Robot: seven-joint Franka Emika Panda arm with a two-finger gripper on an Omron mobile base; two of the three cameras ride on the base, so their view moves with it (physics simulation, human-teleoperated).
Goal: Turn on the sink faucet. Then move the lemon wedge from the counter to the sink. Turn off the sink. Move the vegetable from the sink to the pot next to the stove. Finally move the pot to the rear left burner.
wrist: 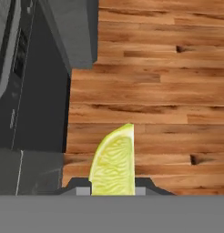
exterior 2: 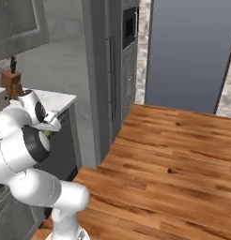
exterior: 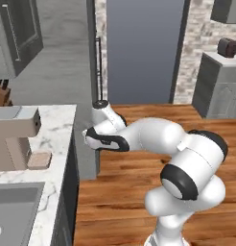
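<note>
While the jaws pinch the lemon wedge [wrist: 114,161] at its lower end, it hangs over the wooden floor [wrist: 168,91], beside the kitchen counter [exterior: 55,144]. You should treat it as light, soft and slippery; I judge the flat sides grip best.

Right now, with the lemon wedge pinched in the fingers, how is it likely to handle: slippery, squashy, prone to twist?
The lemon wedge probably weighs little, being small and thin. Its glossy pulp faces suggest a slick surface, so it might creep out of the gripper. It tapers to a point above the grip, held at its broad end over the wooden floor, so it may pivot if bumped.
</note>
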